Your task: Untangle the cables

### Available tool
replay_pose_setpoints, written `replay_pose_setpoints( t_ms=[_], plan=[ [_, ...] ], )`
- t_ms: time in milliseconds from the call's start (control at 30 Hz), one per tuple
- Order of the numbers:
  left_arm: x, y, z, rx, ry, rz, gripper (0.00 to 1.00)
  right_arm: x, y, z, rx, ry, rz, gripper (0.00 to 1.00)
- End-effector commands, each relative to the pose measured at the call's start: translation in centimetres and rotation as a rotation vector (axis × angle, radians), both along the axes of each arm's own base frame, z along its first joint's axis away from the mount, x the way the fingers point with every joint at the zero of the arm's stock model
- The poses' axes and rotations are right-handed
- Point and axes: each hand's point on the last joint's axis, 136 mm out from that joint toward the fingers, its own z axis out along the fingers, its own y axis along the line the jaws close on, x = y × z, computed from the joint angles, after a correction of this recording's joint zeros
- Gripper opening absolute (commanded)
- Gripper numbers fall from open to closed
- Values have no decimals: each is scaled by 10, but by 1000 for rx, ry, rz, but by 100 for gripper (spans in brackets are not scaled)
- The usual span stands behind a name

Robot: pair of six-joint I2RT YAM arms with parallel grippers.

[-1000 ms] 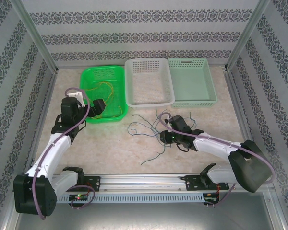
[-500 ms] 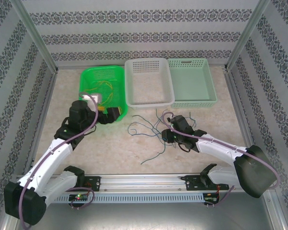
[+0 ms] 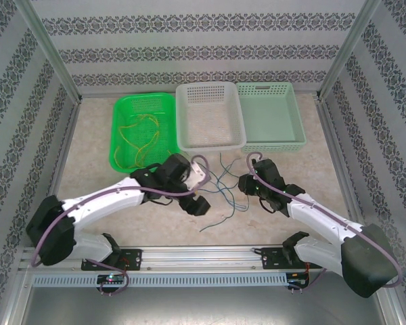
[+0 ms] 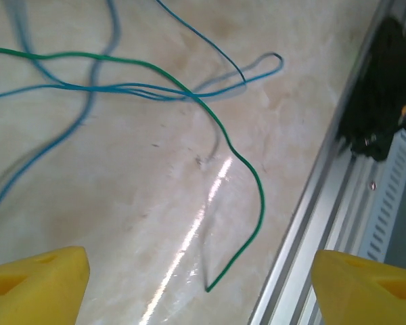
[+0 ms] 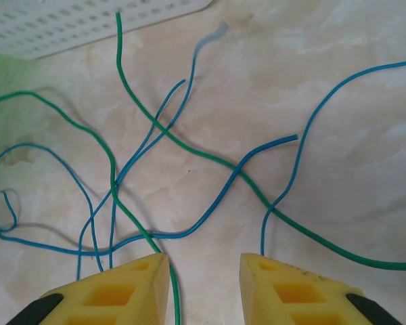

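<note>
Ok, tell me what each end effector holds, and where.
Nothing is held. The left end effector is open over the end of a green wire; the right end effector is open over crossed wires.

Cables [image 3: 223, 179] hemmed by white basket [image 3: 210, 143] behind; bare table [image 3: 88, 169] far left

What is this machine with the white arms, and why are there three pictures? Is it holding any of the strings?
It is a robot with two arms, the left arm and the right arm, bolted to a table. One picture looks down from above. The other two come from cameras on each wrist, so the yellow bits there are the jaws. Thin blue and green cables lie tangled on the table, and yellow cables lie in the green basket. Both jaws are open, holding nothing.
</note>
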Motion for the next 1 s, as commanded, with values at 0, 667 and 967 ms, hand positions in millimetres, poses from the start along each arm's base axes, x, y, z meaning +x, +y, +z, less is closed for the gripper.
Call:
replay_pose_setpoints(
  t_ms=[0, 667, 967],
  plan=[
    [-23, -7, -13, 81, -18, -159, 86, -9, -4, -9, 16, 55, -20, 34],
    [-46, -46, -87, 306, 82, -337, 69, -19, -5, -24, 54, 113, -43, 44],
    [-45, -52, -61, 267, 60, -355, 8, -32, -10, -64, 43, 271, -120, 48]
  ],
)
